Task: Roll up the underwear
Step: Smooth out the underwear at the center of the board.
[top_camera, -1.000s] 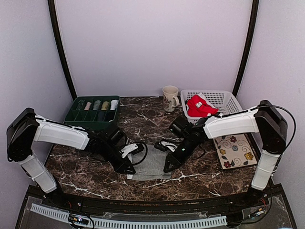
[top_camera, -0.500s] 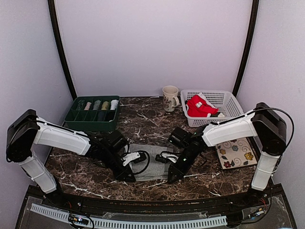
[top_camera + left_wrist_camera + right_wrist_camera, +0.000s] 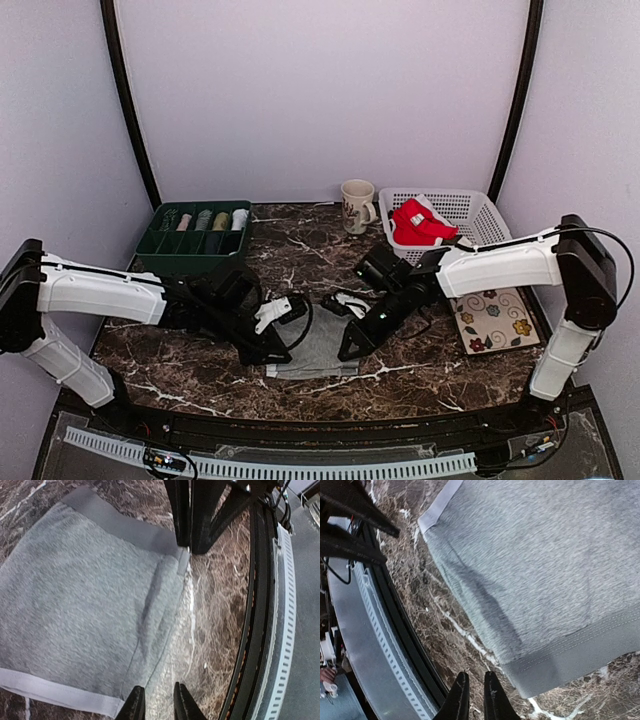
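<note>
So the grey underwear (image 3: 318,352) is lying flat on the marble table (image 3: 300,245), near the front edge, right between the two arms. There's one long soft crease running through the cloth on its near side, otherwise it's pretty smooth.

The left gripper (image 3: 278,352) is down low at the garment's left side. From the wrist cam, its fingers sit a little apart, just beside the near-left corner. What shows in the gap looks like marble rather than cloth, so it doesn't seem to have hold of anything.

The right gripper (image 3: 350,350) is down at the opposite side. Its fingers are almost together with only a thin slit between them, and that slit shows bare table. The near-right corner with its stitched band lies just to the side of the tips, close but not pinched. From the left wrist cam the right fingers look like they come right down by that corner, though whether they touch it is hard to say.

The other stuff is at the back. The red underwear (image 3: 418,222) is piled in a white basket (image 3: 470,210) at the back right, with a mug (image 3: 355,205) just left of it. A green tray (image 3: 190,262) at the back left holds a row of rolls (image 3: 205,220). A floral mat (image 3: 492,316) sits on the right side of the table.
</note>
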